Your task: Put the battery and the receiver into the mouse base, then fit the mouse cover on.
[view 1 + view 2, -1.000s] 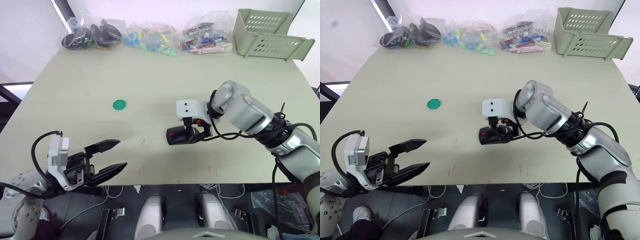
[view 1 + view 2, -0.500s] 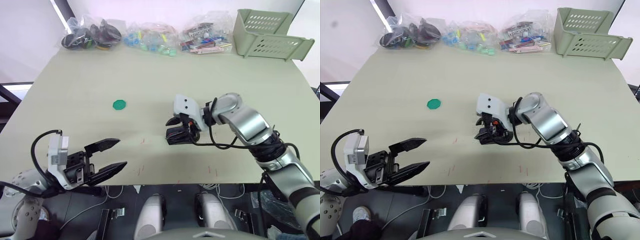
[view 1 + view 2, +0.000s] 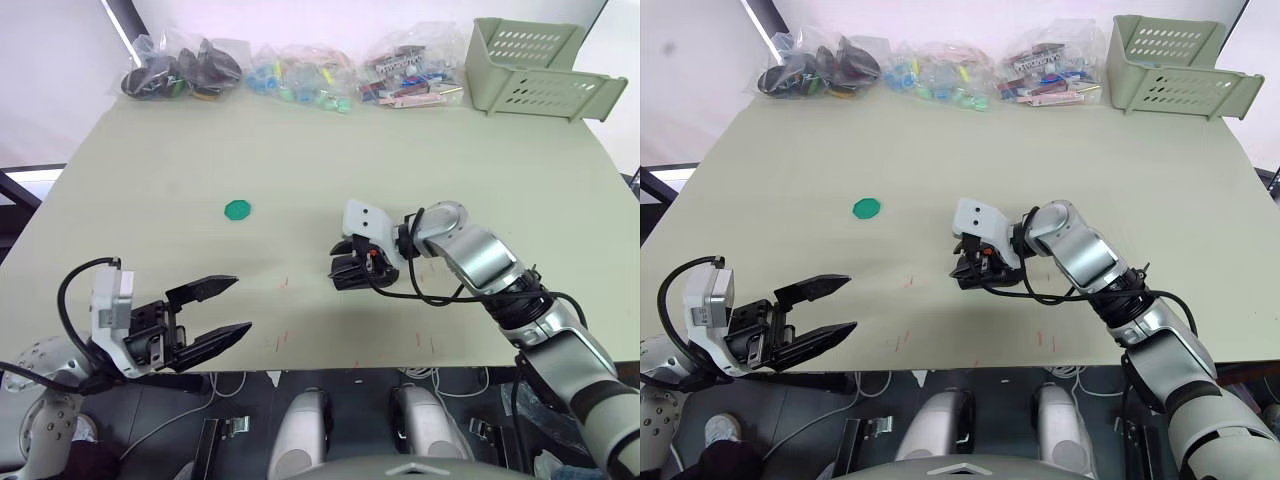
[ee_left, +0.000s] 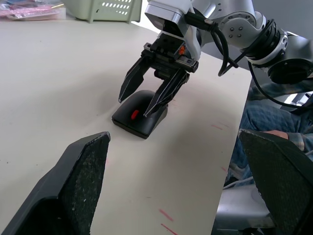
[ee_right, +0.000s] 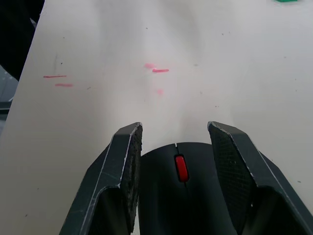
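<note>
Your right gripper (image 4: pixel 154 93) has swung round over the last second and come down over the mouse (image 4: pixel 140 112), so its wrist now points toward the table's near edge rather than sideways, and its two fingers (image 5: pixel 128 164) straddle the mouse's flanks, now only part open and closing in on the body. That reads to me like a closing press or a final check on the cover, not a fresh pick. Look at the mouse itself: it sits flat on the table (image 3: pixel 300 160) near the middle, a smooth black top with a seam down the nose and a red scroll wheel (image 5: pixel 181 168) showing, no open insides visible, so the cover looks already seated. Battery and receiver can't be made out. Your left gripper (image 3: pixel 215 312) hangs at the near left edge, fingers wide apart and empty, well apart from the mouse. The green disc (image 3: pixel 237 209) lies off to the left.
</note>
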You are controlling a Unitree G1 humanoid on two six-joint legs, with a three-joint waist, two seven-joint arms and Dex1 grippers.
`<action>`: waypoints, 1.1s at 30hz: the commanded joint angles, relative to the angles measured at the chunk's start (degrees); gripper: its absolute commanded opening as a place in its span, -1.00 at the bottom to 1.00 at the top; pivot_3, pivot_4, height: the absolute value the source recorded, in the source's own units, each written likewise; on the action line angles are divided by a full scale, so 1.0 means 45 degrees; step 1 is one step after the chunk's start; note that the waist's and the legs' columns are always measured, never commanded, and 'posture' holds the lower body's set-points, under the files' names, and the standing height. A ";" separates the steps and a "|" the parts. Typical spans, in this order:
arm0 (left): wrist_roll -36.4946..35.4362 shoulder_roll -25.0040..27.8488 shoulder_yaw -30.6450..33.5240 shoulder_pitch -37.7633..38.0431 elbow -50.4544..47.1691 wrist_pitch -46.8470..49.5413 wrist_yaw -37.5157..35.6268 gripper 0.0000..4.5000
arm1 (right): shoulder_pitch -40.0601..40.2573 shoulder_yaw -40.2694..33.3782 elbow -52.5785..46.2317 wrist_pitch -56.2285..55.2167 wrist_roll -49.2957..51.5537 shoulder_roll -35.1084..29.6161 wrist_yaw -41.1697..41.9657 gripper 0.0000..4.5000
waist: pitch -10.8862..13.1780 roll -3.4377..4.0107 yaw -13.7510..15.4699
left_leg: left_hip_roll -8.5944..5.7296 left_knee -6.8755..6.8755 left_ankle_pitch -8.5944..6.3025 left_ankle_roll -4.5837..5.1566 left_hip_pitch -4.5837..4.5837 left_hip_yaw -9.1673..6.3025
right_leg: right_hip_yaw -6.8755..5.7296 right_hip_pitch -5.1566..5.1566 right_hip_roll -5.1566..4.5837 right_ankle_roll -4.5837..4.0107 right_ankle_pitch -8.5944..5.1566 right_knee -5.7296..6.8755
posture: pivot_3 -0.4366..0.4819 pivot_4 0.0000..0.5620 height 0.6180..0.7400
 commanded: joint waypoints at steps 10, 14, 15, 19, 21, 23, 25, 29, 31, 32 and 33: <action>-0.0077 0.0131 0.0427 0.0096 0.0083 -0.0358 -0.0303 1.00 | -0.0264 -0.0049 0.0197 -0.0377 -0.0111 0.0302 -0.0007 -0.32 | 0.0000 0.0000 0.0001 | 0.0000 0.0000 0.0000 0.0000 0.0000 0.0000 | 0.0000 0.0000 0.0000 0.0000 0.0000 0.0000 | -0.05 -0.47 1.00; -0.0048 0.0105 0.0379 0.0088 0.0168 -0.0460 -0.0363 1.00 | -0.0205 0.0046 0.0333 -0.0483 -0.0260 0.0282 0.0032 -0.32 | 0.0000 0.0000 0.0002 | 0.0000 0.0000 0.0000 0.0000 0.0000 0.0002 | 0.0001 0.0000 0.0000 0.0000 0.0000 -0.0001 | -0.05 -0.47 1.00; -0.0040 0.0097 0.0367 0.0087 0.0193 -0.0488 -0.0380 1.00 | -0.0181 0.0090 0.0439 -0.0535 -0.0336 0.0287 0.0023 -0.32 | 0.0000 0.0000 0.0002 | 0.0001 0.0000 0.0000 0.0000 0.0000 0.0002 | 0.0001 0.0000 0.0000 0.0000 0.0000 -0.0001 | -0.05 -0.47 1.00; 0.0010 0.0069 0.0308 0.0050 0.0306 -0.0584 -0.0450 1.00 | -0.0138 0.0260 0.1126 -0.0796 -0.0676 0.0307 -0.0008 -0.32 | 0.0000 0.0001 -0.0002 | -0.0001 0.0000 0.0000 0.0000 0.0001 0.0002 | 0.0000 0.0000 0.0000 0.0000 0.0000 0.0000 | -0.05 -0.47 1.00; 0.0041 0.0070 0.0267 0.0027 0.0396 -0.0646 -0.0497 1.00 | -0.0040 0.0866 0.1545 -0.0893 -0.1132 -0.0037 0.0313 -0.32 | -0.0001 -0.0001 0.0001 | -0.0003 0.0000 0.0000 0.0000 0.0003 0.0002 | 0.0000 0.0001 0.0001 0.0000 0.0000 0.0000 | -0.05 -0.47 1.00; 0.0056 0.0079 0.0258 0.0022 0.0472 -0.0709 -0.0540 1.00 | 0.0128 0.1237 0.1780 -0.1210 -0.1497 -0.0243 0.0430 -0.32 | -0.0008 -0.0009 0.0036 | -0.0003 0.0000 0.0000 0.0000 0.0012 0.0005 | 0.0001 0.0010 -0.0001 0.0000 0.0000 -0.0002 | -0.05 -0.47 1.00; 0.0066 0.0077 0.0223 -0.0009 0.0506 -0.0750 -0.0541 1.00 | 0.0138 0.0526 0.1508 -0.1035 -0.0948 -0.0182 0.0465 -0.32 | -0.0014 -0.0019 0.0058 | -0.0003 0.0001 0.0000 0.0000 0.0016 0.0000 | -0.0002 0.0018 -0.0004 -0.0001 -0.0001 -0.0004 | -0.05 -0.47 1.00; 0.0082 0.0045 0.0201 -0.0016 0.0486 -0.0774 -0.0544 1.00 | 0.0593 -0.2091 -0.0006 -0.1048 0.1081 -0.0156 0.0420 -0.32 | -0.0010 -0.0019 0.0112 | -0.0003 0.0009 0.0000 0.0000 0.0011 -0.0002 | -0.0004 0.0028 -0.0016 -0.0004 -0.0002 -0.0010 | -0.05 -0.47 1.00; 0.0077 0.0032 0.0196 -0.0016 0.0482 -0.0784 -0.0532 1.00 | 0.1373 -0.3304 -0.0734 -0.1434 0.2021 -0.0075 0.0185 -0.32 | -0.0010 -0.0020 0.0108 | -0.0003 0.0008 -0.0001 0.0000 0.0002 -0.0003 | -0.0003 0.0023 -0.0016 0.0000 0.0000 -0.0016 | -0.05 -0.47 1.00; 0.0075 0.0024 0.0194 -0.0013 0.0479 -0.0789 -0.0530 1.00 | 0.1732 -0.3603 -0.0998 -0.1727 0.2200 -0.0146 0.0160 -0.32 | -0.0011 -0.0021 0.0107 | -0.0003 0.0003 -0.0001 0.0000 0.0001 -0.0006 | -0.0006 0.0023 -0.0015 0.0001 0.0000 -0.0019 | -0.05 -0.47 1.00; 0.0075 0.0016 0.0189 -0.0013 0.0482 -0.0794 -0.0532 1.00 | 0.2100 -0.3788 -0.1268 -0.2003 0.2264 -0.0280 0.0163 -0.32 | -0.0009 -0.0019 0.0093 | -0.0003 -0.0005 -0.0001 0.0000 0.0001 -0.0010 | -0.0010 0.0023 -0.0012 0.0002 -0.0001 -0.0021 | -0.05 -0.47 1.00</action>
